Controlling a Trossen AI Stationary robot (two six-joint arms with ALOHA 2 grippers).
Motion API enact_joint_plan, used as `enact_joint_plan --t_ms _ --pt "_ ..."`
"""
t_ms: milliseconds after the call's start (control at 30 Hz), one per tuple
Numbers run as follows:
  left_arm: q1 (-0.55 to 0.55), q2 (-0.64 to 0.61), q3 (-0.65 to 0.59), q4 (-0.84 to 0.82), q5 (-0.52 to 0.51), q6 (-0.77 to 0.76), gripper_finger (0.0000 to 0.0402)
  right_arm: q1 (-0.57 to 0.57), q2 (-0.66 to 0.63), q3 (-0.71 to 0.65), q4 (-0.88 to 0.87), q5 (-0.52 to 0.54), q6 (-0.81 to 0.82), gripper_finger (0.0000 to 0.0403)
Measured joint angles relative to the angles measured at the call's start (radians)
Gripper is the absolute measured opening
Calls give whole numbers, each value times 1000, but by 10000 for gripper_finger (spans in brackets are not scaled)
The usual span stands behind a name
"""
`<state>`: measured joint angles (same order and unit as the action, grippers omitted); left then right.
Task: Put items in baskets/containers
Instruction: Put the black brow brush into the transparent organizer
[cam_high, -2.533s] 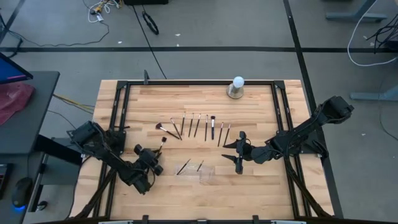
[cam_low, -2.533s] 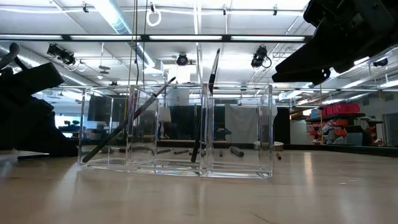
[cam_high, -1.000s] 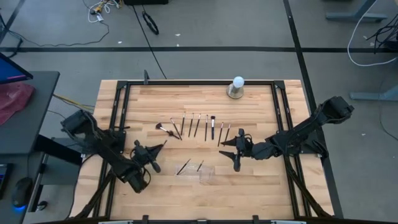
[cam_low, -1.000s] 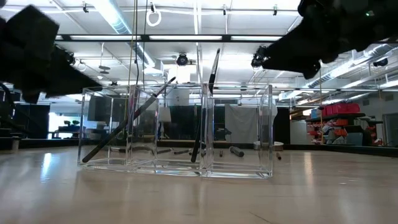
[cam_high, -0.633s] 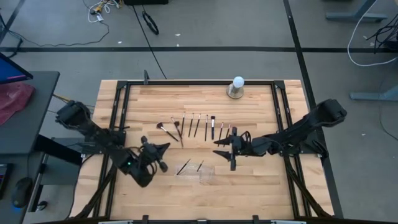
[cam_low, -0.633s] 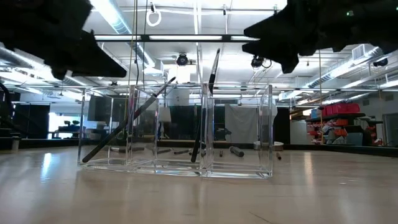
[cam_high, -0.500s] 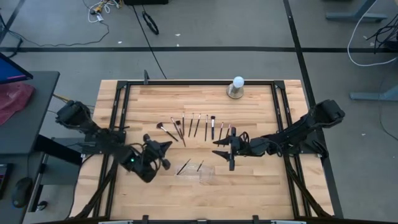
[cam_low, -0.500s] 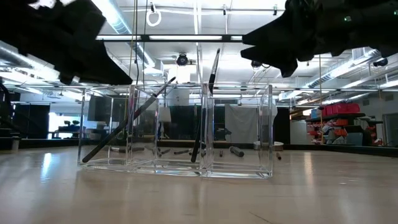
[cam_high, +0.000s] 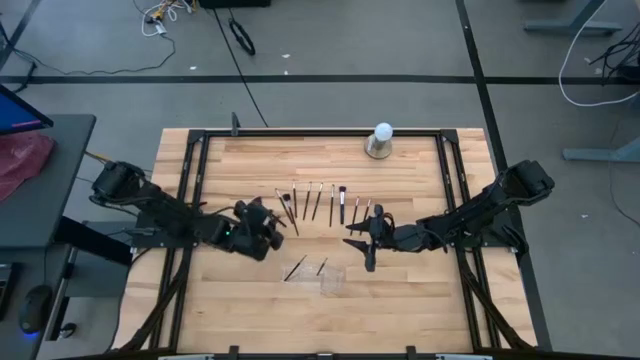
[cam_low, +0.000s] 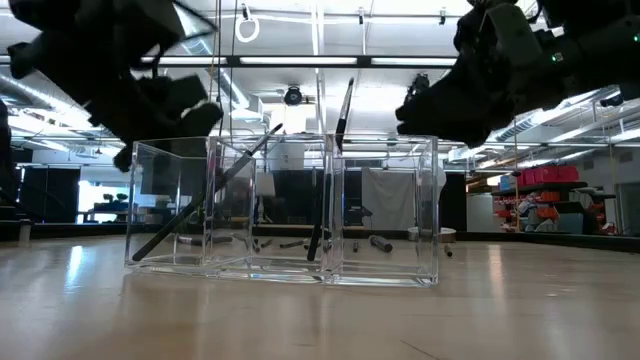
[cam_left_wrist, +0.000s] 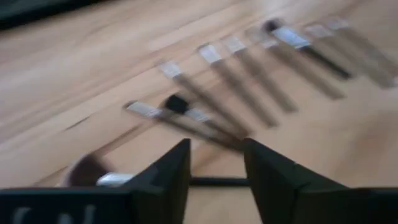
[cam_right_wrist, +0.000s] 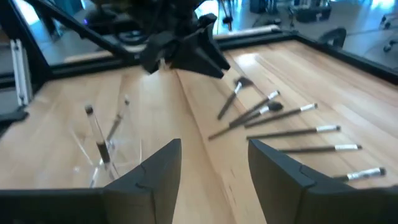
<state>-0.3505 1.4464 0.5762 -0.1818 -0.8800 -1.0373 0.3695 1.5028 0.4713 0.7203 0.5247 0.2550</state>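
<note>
Several slim makeup brushes (cam_high: 320, 203) lie side by side across the middle of the table; they also show in the left wrist view as brushes (cam_left_wrist: 249, 81) and in the right wrist view as brushes (cam_right_wrist: 280, 121). A clear plastic container (cam_high: 328, 275) stands nearer the near edge. Two brushes (cam_low: 200, 205) lean inside its compartments on their lower ends. My left gripper (cam_high: 278, 222) hovers open at the left end of the row, its fingers (cam_left_wrist: 165, 177) above the fan-tipped brush. My right gripper (cam_high: 360, 243) hovers open near the row's right end.
A white ball-shaped object on a grey base (cam_high: 381, 140) stands near the far edge. A black frame (cam_high: 190, 180) runs along the table's sides. Bare wood lies between the brush row and the far edge, and left and right of the container (cam_right_wrist: 106, 149).
My left gripper has swung from the near-left part of the table toward the right and far side, up to the left end of the brush row. My right gripper has shifted a little toward the left. A dark-headed brush that was at my left gripper now lies in the row's left end; the other brushes and the container have stayed where they were.
</note>
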Motion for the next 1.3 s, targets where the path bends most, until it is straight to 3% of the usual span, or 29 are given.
enact_joint_plan --t_ms 133,267,367,600,700,900,1100,1300 --pt "34 0 -6 -142 -12 -196 217 0 0 0 -47 0 24 189" --pt "41 0 -42 -110 -54 -314 258 0 0 0 -71 0 25 189" --pt "47 30 -54 -35 -69 -340 267 0 0 0 -72 1 22 189" --pt "154 148 -51 250 29 -143 247 0 0 0 -69 2 17 189" --pt "211 176 -51 300 93 -87 238 0 0 0 -70 2 17 189" --pt "282 176 -46 323 212 -30 219 0 0 0 -69 2 16 189" --pt "293 227 65 326 251 102 196 0 0 0 -70 2 14 189" --pt "318 300 182 124 317 120 181 0 0 0 -71 2 16 189"
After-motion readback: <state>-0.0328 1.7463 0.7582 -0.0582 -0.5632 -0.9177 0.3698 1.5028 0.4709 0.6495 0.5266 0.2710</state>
